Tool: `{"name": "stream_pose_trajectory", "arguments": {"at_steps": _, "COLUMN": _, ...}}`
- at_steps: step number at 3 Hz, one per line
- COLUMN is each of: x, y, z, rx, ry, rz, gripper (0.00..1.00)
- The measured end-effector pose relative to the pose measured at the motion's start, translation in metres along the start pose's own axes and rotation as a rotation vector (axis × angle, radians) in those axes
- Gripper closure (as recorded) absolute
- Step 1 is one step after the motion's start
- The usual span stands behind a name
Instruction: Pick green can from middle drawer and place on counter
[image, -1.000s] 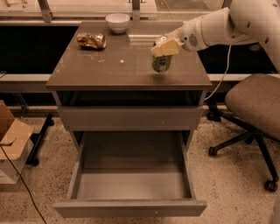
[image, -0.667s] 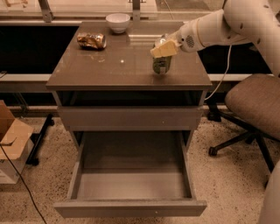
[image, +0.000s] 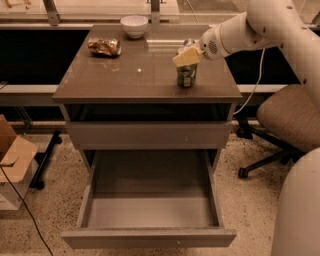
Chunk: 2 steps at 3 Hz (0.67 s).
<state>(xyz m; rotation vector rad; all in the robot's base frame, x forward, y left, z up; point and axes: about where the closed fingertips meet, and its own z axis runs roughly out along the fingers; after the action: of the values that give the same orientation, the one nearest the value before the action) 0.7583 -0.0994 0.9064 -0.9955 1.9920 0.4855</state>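
Observation:
The green can (image: 186, 76) stands upright on the counter (image: 125, 75), near its right side. My gripper (image: 185, 57) is around the can's upper part, at the end of the white arm (image: 250, 30) that reaches in from the upper right; the can's silver top shows behind it. The middle drawer (image: 150, 212) is pulled out below, and its smooth grey inside holds nothing.
A crumpled orange-gold can (image: 104, 46) lies at the counter's back left and a white bowl (image: 134, 25) stands at the back. An office chair (image: 287, 120) stands right of the cabinet. A cardboard box (image: 12, 160) and a cable lie on the floor at the left.
The arm has shifted slightly to the left. The gripper has opened around the can's upper part, and the can has been lowered onto the counter.

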Motion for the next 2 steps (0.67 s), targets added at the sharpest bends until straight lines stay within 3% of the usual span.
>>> {"name": "stream_pose_trajectory", "arguments": {"at_steps": 1, "x": 0.0007, "y": 0.0005, "z": 0.0031, "rx": -0.003, "ry": 0.004, "rz": 0.003, "gripper": 0.11}}
{"name": "stream_pose_trajectory", "arguments": {"at_steps": 2, "x": 0.0011, "y": 0.0017, "z": 0.0057, "rx": -0.007, "ry": 0.005, "rz": 0.003, "gripper": 0.0}}
